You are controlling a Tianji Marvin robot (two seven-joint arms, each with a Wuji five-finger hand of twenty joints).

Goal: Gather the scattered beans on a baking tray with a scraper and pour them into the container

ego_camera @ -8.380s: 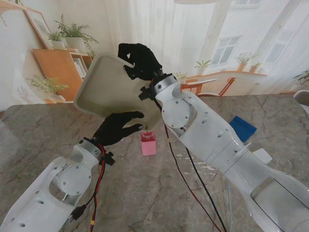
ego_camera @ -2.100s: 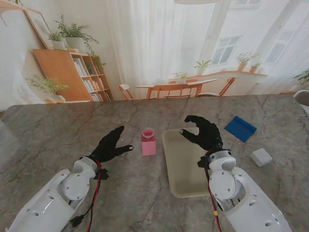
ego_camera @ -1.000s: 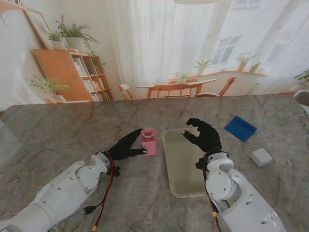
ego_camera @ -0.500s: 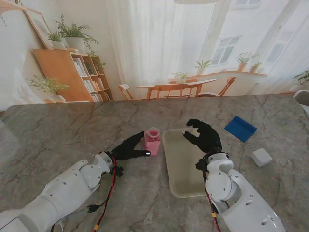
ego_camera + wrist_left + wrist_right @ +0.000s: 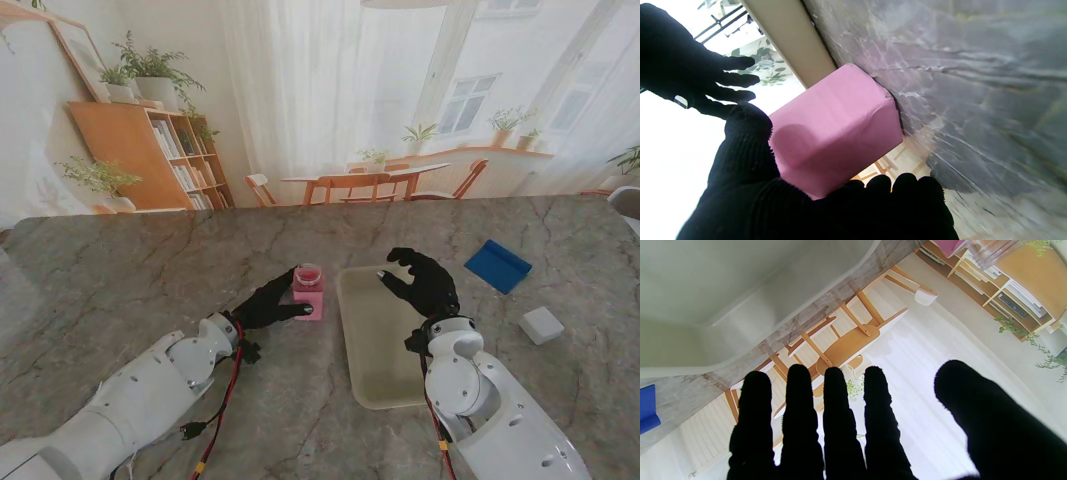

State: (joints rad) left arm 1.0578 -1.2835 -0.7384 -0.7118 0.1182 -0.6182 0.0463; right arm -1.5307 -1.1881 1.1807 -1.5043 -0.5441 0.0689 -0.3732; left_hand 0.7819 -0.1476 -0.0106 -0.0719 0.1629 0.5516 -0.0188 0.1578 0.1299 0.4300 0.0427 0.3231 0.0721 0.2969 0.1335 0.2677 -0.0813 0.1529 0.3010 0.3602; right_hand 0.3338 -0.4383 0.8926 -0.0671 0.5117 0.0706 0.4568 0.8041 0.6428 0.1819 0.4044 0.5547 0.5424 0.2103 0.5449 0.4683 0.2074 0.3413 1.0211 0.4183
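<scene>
Both hands differ: left hand (image 5: pixel 268 303) clasps the pink container (image 5: pixel 307 292); right hand (image 5: pixel 424 281) spread.

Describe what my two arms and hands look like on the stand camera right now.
Both arms are glossy white shells with round joint covers. Each ends in a black knit-gloved five-finger hand: left hand, right hand. Red and black cables run along the left arm; a red one trails the right arm.

The grey marble table (image 5: pixel 150 260) fills the lower half of the frame. At its centre stands a pink container (image 5: pixel 308 292), and just right of it lies a cream baking tray (image 5: pixel 375 345). In the right part lie a blue scraper (image 5: pixel 498 265) and a small white block (image 5: pixel 542 325), apart.
</scene>
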